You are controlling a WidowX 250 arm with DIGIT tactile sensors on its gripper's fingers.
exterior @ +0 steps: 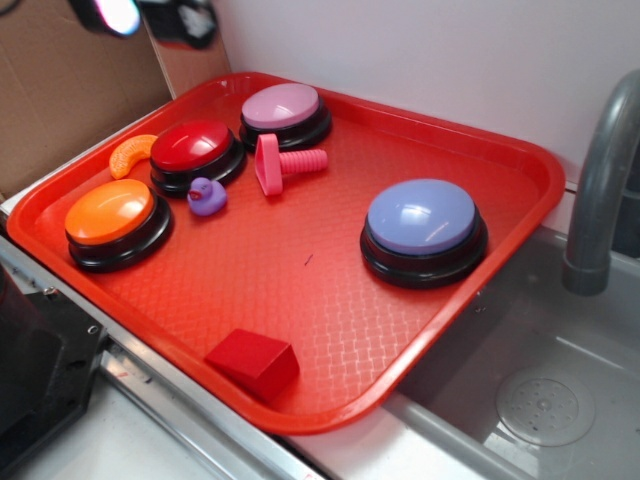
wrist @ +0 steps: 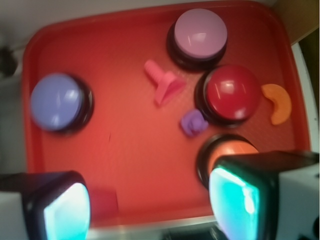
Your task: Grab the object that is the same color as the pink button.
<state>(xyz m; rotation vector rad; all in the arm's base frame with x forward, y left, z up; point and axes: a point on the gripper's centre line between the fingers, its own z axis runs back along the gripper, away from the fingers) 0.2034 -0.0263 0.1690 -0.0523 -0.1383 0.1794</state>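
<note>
The pink toy bolt [exterior: 285, 163] lies on its side on the red tray [exterior: 330, 330], just in front of the pink button [exterior: 283, 107]. In the wrist view the bolt [wrist: 162, 84] sits below and left of the pink button [wrist: 200, 34]. My gripper [wrist: 150, 205] hangs high over the tray. It is open, its two glowing pads wide apart with nothing between them. Only its tip shows at the top left of the exterior view [exterior: 148, 15].
On the tray also stand a red button [exterior: 195, 150], an orange button [exterior: 112, 218] and a lavender-blue button [exterior: 422, 225]. A purple duck [exterior: 207, 197], an orange slice toy [exterior: 130, 155] and a red block [exterior: 255, 362] lie among them. A sink and grey faucet [exterior: 600, 190] are at the right.
</note>
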